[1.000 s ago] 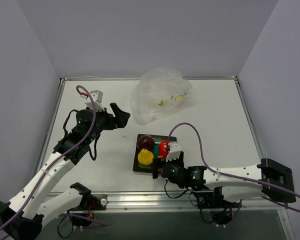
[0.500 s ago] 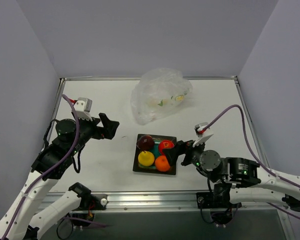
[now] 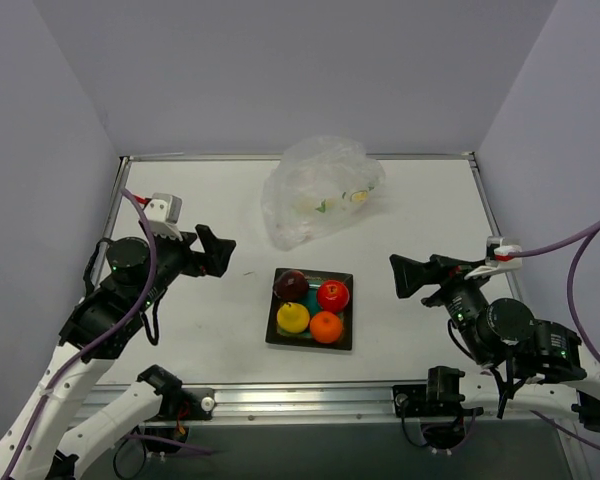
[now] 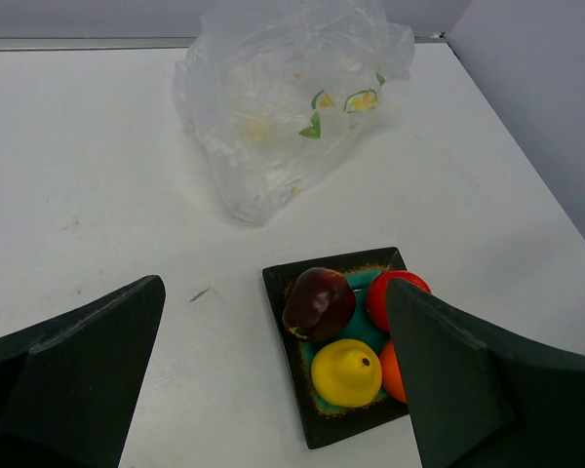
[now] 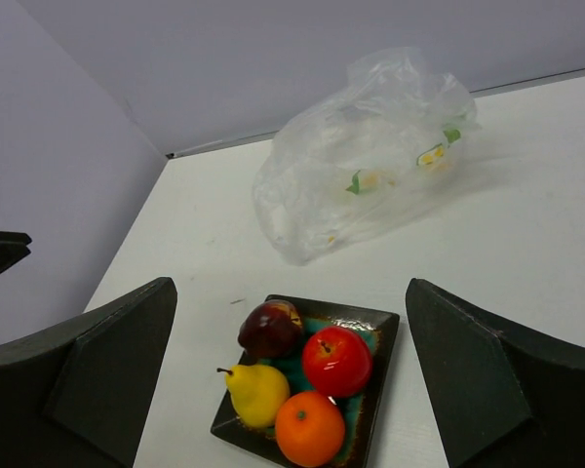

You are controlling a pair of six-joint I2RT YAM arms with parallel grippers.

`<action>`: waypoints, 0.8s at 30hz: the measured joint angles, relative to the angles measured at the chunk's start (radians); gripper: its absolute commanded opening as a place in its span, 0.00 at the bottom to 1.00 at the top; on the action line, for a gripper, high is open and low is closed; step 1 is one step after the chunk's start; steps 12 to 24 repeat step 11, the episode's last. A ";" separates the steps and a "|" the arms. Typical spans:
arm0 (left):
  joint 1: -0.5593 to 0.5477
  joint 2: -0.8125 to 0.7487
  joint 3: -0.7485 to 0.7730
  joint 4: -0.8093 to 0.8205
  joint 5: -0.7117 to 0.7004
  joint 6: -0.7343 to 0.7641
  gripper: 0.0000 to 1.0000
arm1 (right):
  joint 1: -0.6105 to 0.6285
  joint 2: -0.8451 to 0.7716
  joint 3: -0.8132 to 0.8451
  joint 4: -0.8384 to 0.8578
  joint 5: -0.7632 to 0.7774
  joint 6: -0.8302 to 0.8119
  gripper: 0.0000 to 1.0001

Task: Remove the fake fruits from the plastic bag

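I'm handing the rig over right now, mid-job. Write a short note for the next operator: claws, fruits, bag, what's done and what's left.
Claws: the left claw is open and empty, off to the left of the plate. The right claw is open and empty, off to its right.
Fruits: the dark red fruit, bright red fruit, yellow fruit and orange fruit all sit on the plate.
Bag: the plastic bag lies crumpled at the far side of the table, apart from the plate. No fruit shows through it.
Done: all four fruits are out of the bag.
Left: nothing apparent for the task.
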 measured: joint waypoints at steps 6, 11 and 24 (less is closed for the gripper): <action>0.000 0.020 0.027 0.000 -0.001 0.011 0.94 | 0.000 0.004 -0.007 -0.005 0.073 -0.017 1.00; 0.000 0.020 0.028 0.000 -0.007 0.015 0.94 | 0.000 -0.005 -0.007 -0.005 0.124 -0.022 1.00; 0.000 0.020 0.028 0.000 -0.007 0.015 0.94 | 0.000 -0.005 -0.007 -0.005 0.124 -0.022 1.00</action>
